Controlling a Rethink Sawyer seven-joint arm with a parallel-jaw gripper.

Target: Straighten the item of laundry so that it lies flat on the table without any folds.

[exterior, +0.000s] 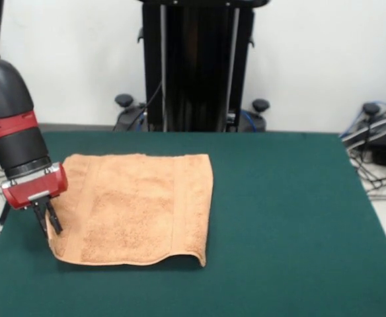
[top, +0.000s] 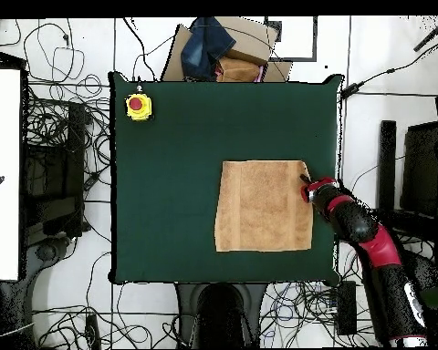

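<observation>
The item of laundry (exterior: 137, 208) (top: 264, 205), an orange-tan towel, lies spread as a rectangle on the green table (exterior: 292, 218) (top: 168, 182), left of centre in the front view. Its near right corner (exterior: 199, 259) curls up slightly and casts a shadow. My gripper (exterior: 51, 228) (top: 305, 180) hangs low at the towel's left edge near the front left corner, touching or just over the hem. The towel's border bands run along both short sides.
A yellow box with a red button (top: 138, 106) stands at one table corner in the overhead view. Cardboard boxes and blue cloth (top: 224, 50) lie beyond that edge. Cables cover the floor around the table.
</observation>
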